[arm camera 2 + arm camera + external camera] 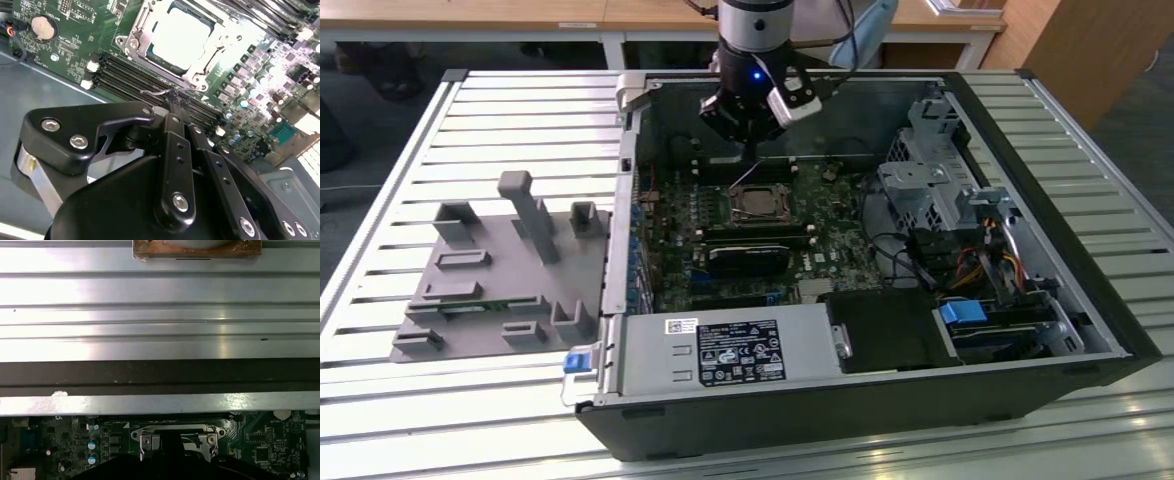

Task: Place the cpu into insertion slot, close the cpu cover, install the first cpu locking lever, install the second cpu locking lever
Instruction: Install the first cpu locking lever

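Item 1, gripper (750, 158) (172, 100): hangs inside the open computer case (854, 420), toward 12 o'clock of the green board (75, 45) in the exterior view. Its black fingers are pressed together with no gap between them, touching the end of a thin wire locking lever (155, 92).

Item 2, locking lever: tilted up off the socket, running from the socket's edge to the fingertips.

Item 3, cpu (180, 37): silvery face up, seated in the insertion slot (755, 216), near the gripper at its 6 o'clock in the exterior view.

Item 4, cpu cover (134, 36): lying down flat around the chip, which shows through the cut-out.

Item 5, memory slots (140, 77): long and black, just beside the socket, under the fingertips.

Item 6, power supply (720, 352): at 6 o'clock of the case.

Item 7, grey fixture (494, 270): on the slatted metal table (520, 110), at 9 o'clock from the case, apart from it.
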You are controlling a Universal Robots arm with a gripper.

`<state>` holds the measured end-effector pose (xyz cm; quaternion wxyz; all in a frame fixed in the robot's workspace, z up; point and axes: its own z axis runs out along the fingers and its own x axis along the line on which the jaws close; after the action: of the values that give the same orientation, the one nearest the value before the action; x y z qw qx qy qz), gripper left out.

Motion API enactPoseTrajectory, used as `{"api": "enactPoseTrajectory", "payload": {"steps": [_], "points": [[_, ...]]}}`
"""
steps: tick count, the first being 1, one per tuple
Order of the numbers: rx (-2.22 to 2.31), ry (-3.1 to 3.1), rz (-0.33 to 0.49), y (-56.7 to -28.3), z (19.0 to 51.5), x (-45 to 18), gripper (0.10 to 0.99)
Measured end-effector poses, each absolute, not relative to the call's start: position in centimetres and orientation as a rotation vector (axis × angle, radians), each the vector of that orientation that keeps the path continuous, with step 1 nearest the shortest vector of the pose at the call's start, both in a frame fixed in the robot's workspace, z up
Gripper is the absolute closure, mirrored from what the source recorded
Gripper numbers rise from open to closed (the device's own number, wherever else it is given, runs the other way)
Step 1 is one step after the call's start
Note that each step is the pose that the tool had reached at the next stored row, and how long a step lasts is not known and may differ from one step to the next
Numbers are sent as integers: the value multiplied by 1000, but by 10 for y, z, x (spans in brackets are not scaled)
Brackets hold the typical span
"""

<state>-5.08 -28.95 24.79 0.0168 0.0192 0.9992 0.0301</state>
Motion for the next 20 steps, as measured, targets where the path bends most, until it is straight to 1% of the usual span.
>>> {"api": "enactPoseTrajectory", "payload": {"steps": [20], "points": [[55, 3106, 94, -284, 231, -39, 980]]}}
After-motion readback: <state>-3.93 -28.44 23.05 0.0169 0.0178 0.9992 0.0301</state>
